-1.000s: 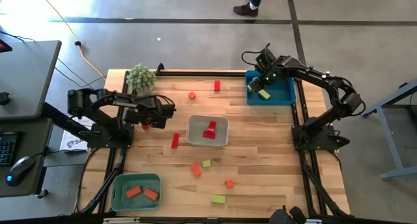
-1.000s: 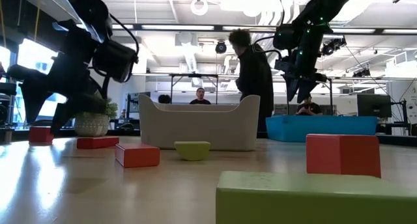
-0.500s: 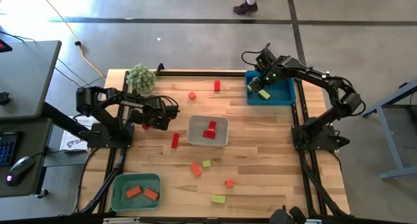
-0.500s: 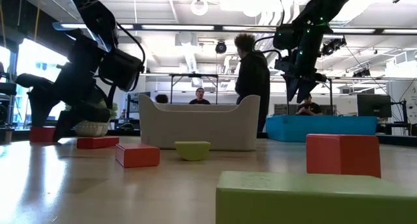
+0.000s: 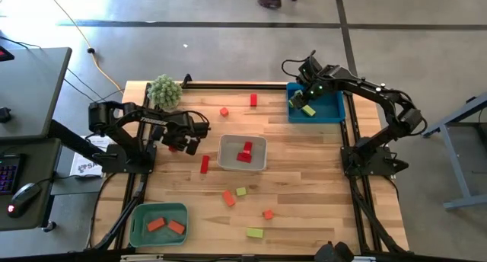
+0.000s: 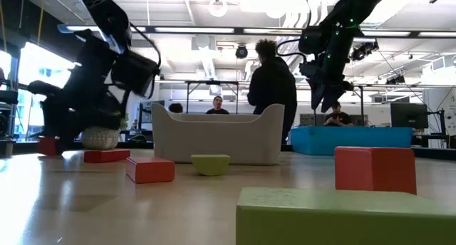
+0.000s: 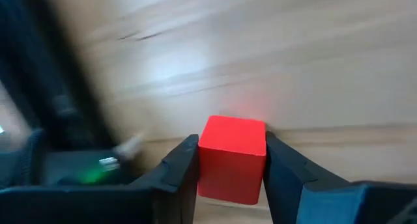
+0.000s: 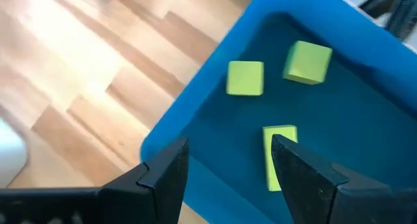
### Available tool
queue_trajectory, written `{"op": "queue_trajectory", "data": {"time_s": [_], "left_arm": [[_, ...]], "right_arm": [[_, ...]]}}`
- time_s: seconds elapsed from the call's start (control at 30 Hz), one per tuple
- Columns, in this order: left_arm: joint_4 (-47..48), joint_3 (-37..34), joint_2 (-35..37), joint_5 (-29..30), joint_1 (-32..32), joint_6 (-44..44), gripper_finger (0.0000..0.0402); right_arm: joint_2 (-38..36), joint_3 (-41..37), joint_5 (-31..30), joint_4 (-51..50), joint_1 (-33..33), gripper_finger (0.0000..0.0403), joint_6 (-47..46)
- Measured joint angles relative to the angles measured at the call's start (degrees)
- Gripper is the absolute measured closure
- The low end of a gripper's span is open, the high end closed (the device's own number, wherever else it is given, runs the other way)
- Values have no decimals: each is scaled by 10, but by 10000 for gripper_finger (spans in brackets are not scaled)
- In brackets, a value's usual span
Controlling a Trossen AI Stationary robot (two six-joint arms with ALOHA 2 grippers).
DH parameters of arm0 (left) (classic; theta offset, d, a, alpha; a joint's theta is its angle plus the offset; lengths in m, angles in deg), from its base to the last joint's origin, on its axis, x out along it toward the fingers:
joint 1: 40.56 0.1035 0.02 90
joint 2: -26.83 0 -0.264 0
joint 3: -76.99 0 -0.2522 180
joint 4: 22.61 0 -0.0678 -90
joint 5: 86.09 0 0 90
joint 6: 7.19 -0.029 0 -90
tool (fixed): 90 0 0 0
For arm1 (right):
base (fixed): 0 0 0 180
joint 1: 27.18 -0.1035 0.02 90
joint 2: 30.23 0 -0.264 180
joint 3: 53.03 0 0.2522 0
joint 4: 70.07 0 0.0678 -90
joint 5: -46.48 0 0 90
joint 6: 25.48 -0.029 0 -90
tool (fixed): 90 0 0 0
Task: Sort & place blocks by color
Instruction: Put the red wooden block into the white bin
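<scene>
Left gripper clamped on a red cube; right gripper spread over the blue tray.

High view: the white tray (image 5: 243,153) sits mid-table and holds red blocks (image 5: 245,151). The left gripper (image 5: 190,141) is to its left; the right gripper (image 5: 304,94) is over the blue tray (image 5: 316,103) at the far right corner. A red bar (image 5: 204,164) lies just left of the white tray; loose blocks lie on its near side, and a green tray (image 5: 158,223) with two orange-red blocks stands at the near left corner.
Low view: a yellow-green block (image 6: 211,164) lies in front of the white tray.
Left wrist view: both fingers (image 7: 178,167) press the sides of the red cube (image 7: 232,157).
Right wrist view: the fingers (image 8: 166,174) stand apart above the blue tray, which holds three yellow-green blocks (image 8: 245,78).
</scene>
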Motion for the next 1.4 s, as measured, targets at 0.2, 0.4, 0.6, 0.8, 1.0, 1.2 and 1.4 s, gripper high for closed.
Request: {"op": "queue_trajectory", "data": {"time_s": [0.2,0.4,0.6,0.8,1.0,1.2,1.4], "left_arm": [[-25,56,36,9,0,-44,295],[-52,124,86,46,-1,-98,295],[-220,159,126,18,0,-234,295],[-358,165,126,-78,-1,-308,295],[-377,165,106,-123,-11,-354,295],[-378,165,79,-147,-34,-383,295],[-371,165,41,-147,-61,-402,278]], "right_arm": [[0,0,41,0,0,197,6],[0,0,111,1,0,197,-39],[0,0,152,11,-17,197,-87],[-2,3,154,23,-62,197,-160],[-2,28,151,23,-133,197,-218],[-2,47,113,25,-206,197,-293],[-2,47,101,0,-287,197,-381]]}}
